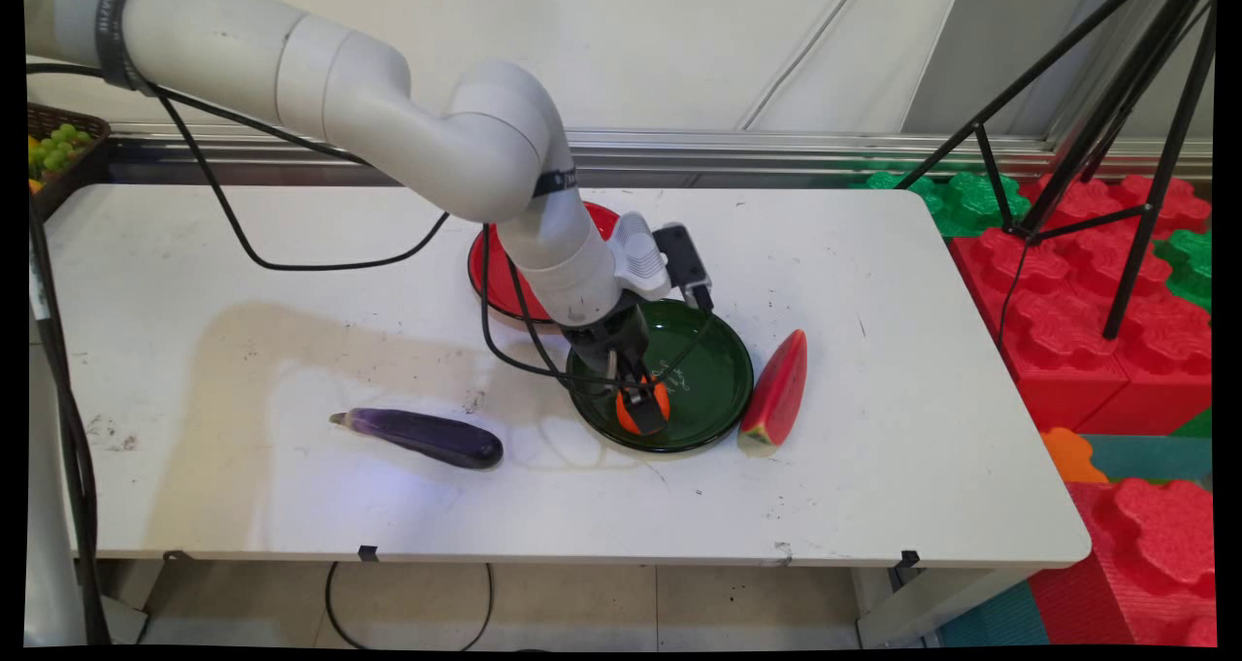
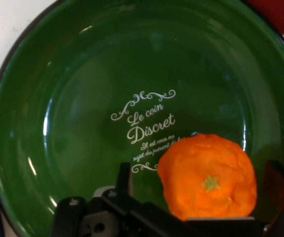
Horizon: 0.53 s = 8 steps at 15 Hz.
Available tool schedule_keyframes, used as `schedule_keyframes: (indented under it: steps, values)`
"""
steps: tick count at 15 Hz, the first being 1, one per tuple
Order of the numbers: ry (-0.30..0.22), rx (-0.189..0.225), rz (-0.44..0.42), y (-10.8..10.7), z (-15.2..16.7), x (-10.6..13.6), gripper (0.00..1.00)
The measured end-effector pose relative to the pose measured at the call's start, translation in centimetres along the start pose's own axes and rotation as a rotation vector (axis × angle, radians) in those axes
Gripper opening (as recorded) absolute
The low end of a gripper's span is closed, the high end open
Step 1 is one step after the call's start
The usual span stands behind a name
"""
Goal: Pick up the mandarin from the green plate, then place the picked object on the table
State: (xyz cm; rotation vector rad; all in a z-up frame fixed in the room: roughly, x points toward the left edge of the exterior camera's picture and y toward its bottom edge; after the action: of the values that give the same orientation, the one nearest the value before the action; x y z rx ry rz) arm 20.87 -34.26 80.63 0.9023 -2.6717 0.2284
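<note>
A small orange [image 1: 626, 414] lies in the near part of a dark green plate [image 1: 713, 370] at the table's middle. My gripper [image 1: 642, 404] reaches down into the plate and stands open astride the orange, one finger on each side. In the hand view the orange [image 2: 208, 177] sits between the fingers, close to the right finger [image 2: 280, 180], with a gap to the left finger [image 2: 124, 175]. White lettering shows on the green plate [image 2: 83, 123] floor.
A red plate [image 1: 490, 273] lies behind the green one, partly hidden by the arm. A watermelon slice [image 1: 776, 389] lies just right of the green plate, an eggplant [image 1: 427, 436] to its left. A basket with grapes [image 1: 58, 147] stands at the far left corner.
</note>
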Motion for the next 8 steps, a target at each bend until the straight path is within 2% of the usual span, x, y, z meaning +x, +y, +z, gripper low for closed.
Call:
schedule_keyframes:
  steps: [4, 5, 8]
  values:
    - [-0.007, -0.008, -0.011, 0.31, 0.77, -0.12, 1.0]
    - [-0.008, -0.009, -0.014, 0.38, 0.87, -0.15, 0.0]
    - [-0.007, -0.007, -0.019, 0.47, 0.8, -0.16, 0.0]
